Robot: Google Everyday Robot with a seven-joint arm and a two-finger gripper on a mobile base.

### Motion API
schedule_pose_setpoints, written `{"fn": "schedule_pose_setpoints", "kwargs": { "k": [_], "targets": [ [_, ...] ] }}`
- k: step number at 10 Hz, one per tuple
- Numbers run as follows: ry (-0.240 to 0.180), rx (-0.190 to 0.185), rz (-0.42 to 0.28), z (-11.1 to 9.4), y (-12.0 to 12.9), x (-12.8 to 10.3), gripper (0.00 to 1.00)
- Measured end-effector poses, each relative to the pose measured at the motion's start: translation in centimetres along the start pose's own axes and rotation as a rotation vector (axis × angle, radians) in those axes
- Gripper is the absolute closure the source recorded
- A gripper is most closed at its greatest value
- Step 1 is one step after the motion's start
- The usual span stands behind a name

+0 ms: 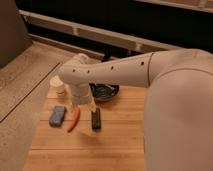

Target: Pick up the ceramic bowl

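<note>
On the wooden table [115, 140], counted from the left, are found one white cup [60, 86], one blue flat block [57, 115], one orange-red carrot-like piece [75, 119], one black oblong item [96, 119] and one ceramic bowl [106, 92]. The bowl is set at the far edge and is partly covered by the arm [120, 70]. The gripper [86, 105] is held low between the carrot-like piece and the black item, just near of the bowl; it is partly open. The blue block is placed close to the left edge, and bare wood is left along the near side and in the middle.
</note>
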Motion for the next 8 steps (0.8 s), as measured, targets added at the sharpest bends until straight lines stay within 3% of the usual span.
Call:
{"fn": "schedule_pose_setpoints", "kwargs": {
  "k": [8],
  "targets": [
    [-0.007, -0.003, 0.007, -0.2, -0.04, -0.17, 0.35]
  ]
}}
